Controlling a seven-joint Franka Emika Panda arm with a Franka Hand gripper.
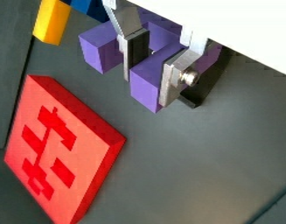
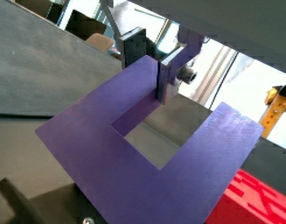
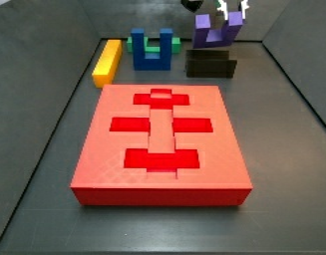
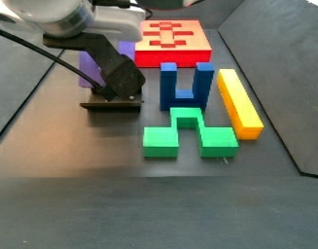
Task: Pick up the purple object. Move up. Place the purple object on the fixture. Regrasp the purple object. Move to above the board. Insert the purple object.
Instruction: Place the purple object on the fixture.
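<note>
The purple object (image 3: 212,32) is a violet U-shaped block, held at the back right directly over the dark fixture (image 3: 210,66); whether they touch cannot be told. My gripper (image 3: 229,13) comes down from above and is shut on it. In both wrist views the silver fingers (image 1: 172,77) clamp one prong of the purple object (image 1: 146,90), and in the second the block's broad face (image 2: 104,131) fills the picture below the gripper (image 2: 155,59). The red board (image 3: 162,139) lies flat in the middle, with darker recessed cut-outs along its centre. In a side view the arm partly hides the purple object (image 4: 89,66).
A blue U-shaped block (image 3: 154,50) and a yellow bar (image 3: 107,62) stand at the back, left of the fixture. A green block (image 4: 188,133) lies behind the blue block (image 4: 184,86). Dark walls border the floor.
</note>
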